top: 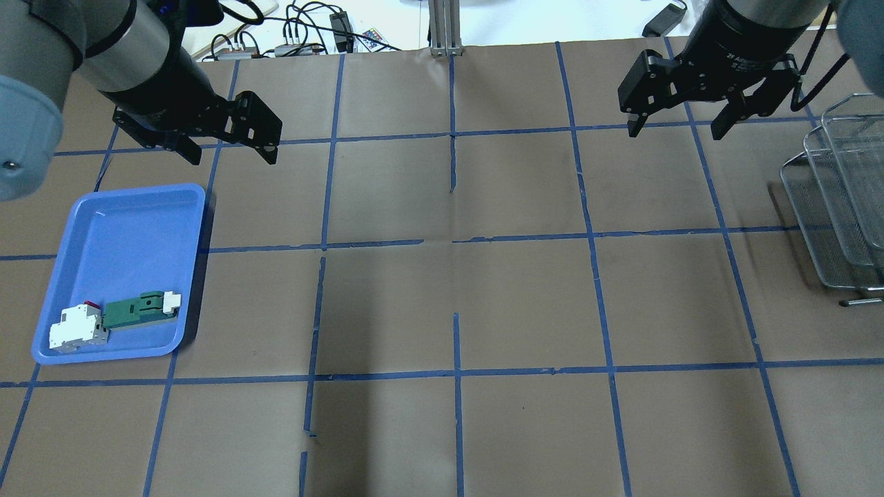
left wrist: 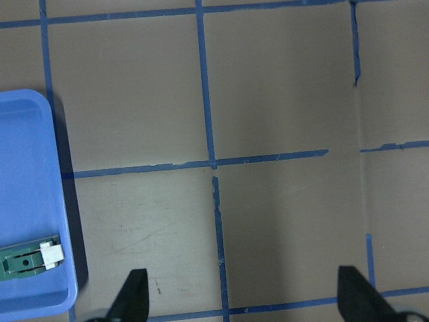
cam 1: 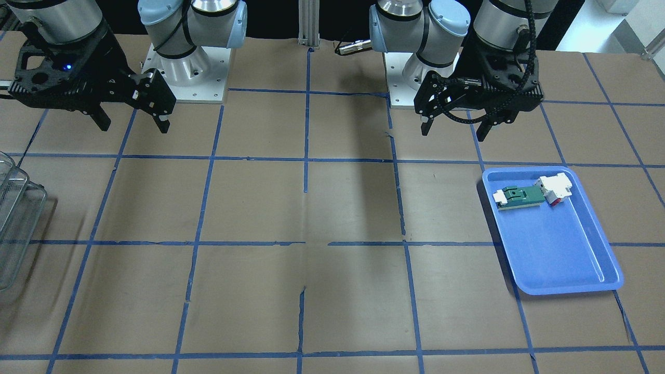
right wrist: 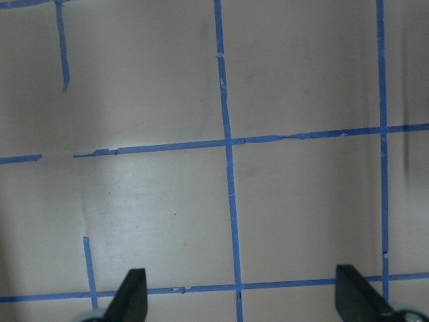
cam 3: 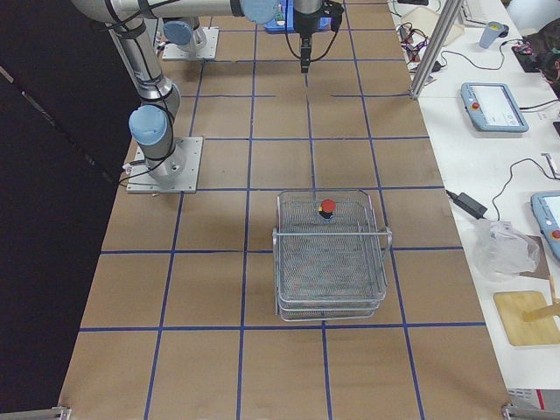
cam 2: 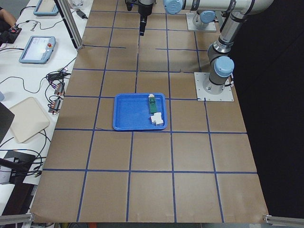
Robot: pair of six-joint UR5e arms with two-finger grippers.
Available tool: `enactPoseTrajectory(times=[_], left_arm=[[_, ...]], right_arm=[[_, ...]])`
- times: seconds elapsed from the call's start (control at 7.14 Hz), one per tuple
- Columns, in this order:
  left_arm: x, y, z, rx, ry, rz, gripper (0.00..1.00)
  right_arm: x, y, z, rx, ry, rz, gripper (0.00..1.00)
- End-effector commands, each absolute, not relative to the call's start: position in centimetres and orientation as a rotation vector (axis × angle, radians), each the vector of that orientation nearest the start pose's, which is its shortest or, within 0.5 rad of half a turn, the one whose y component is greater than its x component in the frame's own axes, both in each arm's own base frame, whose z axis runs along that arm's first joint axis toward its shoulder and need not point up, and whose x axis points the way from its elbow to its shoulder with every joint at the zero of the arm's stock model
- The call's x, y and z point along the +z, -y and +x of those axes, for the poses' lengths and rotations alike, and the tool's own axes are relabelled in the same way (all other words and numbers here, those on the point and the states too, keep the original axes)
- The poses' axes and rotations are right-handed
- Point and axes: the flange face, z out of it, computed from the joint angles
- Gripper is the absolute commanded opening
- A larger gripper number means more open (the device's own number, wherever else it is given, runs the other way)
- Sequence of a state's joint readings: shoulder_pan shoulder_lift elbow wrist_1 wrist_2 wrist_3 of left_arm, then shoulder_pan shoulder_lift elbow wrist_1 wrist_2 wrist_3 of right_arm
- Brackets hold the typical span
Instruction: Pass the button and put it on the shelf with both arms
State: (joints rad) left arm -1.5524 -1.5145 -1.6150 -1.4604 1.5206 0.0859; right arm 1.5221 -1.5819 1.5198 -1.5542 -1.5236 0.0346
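The red-capped button (cam 3: 327, 206) sits inside the wire-mesh shelf (cam 3: 331, 262), near its far end, and shows only in the exterior right view. The shelf's edge also shows at the right of the overhead view (top: 839, 200) and at the left of the front-facing view (cam 1: 15, 218). My left gripper (top: 230, 154) hangs open and empty above the table, just beyond the blue tray; it also shows in the front-facing view (cam 1: 453, 132). My right gripper (top: 675, 131) hangs open and empty, to the left of the shelf and apart from it; it also shows in the front-facing view (cam 1: 134, 126).
A blue plastic tray (top: 124, 200) lies on my left side and holds a green-and-white connector (top: 138, 308) and a white block with red (top: 76, 328). The table is brown, with a blue tape grid. Cables and pendants lie beyond the far edge.
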Motion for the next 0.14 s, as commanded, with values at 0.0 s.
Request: enactPoseTrajectory(times=[0.0], left_arm=[[50.59, 48.18, -12.93, -0.201, -3.176, 0.112, 1.00]], right_arm=[[51.90, 49.70, 11.60, -0.077, -3.087, 0.183, 1.00]])
